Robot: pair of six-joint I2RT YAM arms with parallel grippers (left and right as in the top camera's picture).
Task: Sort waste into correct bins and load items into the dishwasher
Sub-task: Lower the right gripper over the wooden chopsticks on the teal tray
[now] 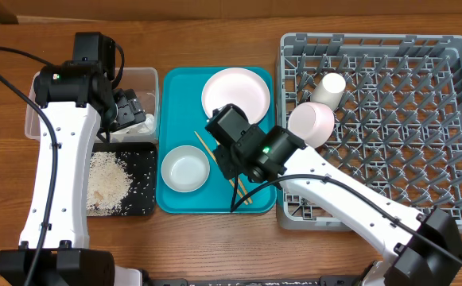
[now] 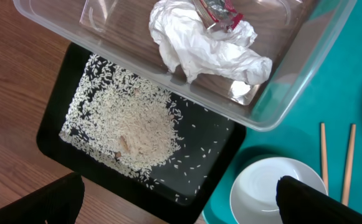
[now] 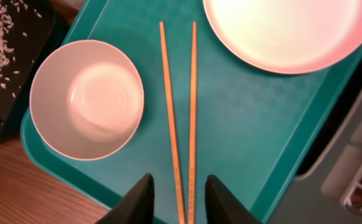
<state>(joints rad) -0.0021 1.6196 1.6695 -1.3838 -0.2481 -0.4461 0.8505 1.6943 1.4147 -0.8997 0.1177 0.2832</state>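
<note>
Trouble is most likely at the pick-up, judged from how the things lie. The dish rack (image 1: 374,40) stands well apart from the right claw (image 3: 182,202), on its right, so a stick held weakly could be dropped on the way or slip through the grid. The teal tray (image 3: 249,137) lies directly under the claw, and its floor could be scraped if the tips are driven too low. The pink plate (image 3: 290,28) sits ahead of the claw and to its right, and the white bowl (image 3: 87,99) is near on its left; either could be nudged by a skewed move. The 2 chopsticks (image 3: 192,112) lie side by side but not quite parallel, so 1 could be pinched and the other rolled away.

The right claw is partly spread, its fingers astride the near ends of both chopsticks. Contact cannot be told, and nothing is seen to be gripped. The left claw (image 2: 181,193) is spread wide, holds nothing, and hangs above the clear plastic bin.
</note>
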